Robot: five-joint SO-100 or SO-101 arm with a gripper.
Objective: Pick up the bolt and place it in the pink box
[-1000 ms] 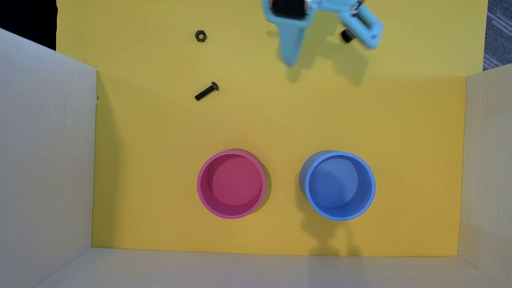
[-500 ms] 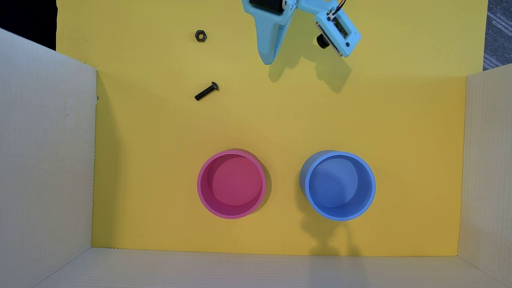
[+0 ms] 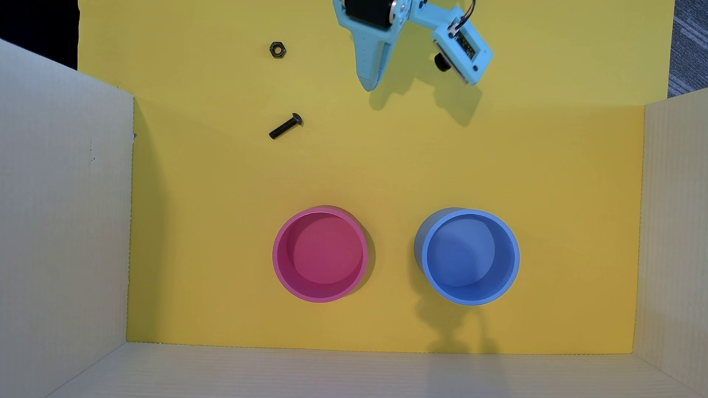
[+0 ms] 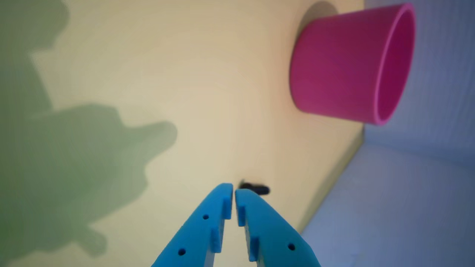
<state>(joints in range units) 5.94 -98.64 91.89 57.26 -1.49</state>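
Note:
The bolt is a small black screw lying on the yellow floor, upper left of centre in the overhead view. In the wrist view it shows as a dark blur just beyond the fingertips. The pink box stands empty, lower centre; the wrist view shows its side at the upper right. My light-blue gripper is at the top centre, to the right of the bolt and apart from it. In the wrist view its fingers are shut together and hold nothing.
A black hex nut lies above the bolt. A blue round cup stands right of the pink box. Cardboard walls enclose the yellow floor on the left, right and bottom.

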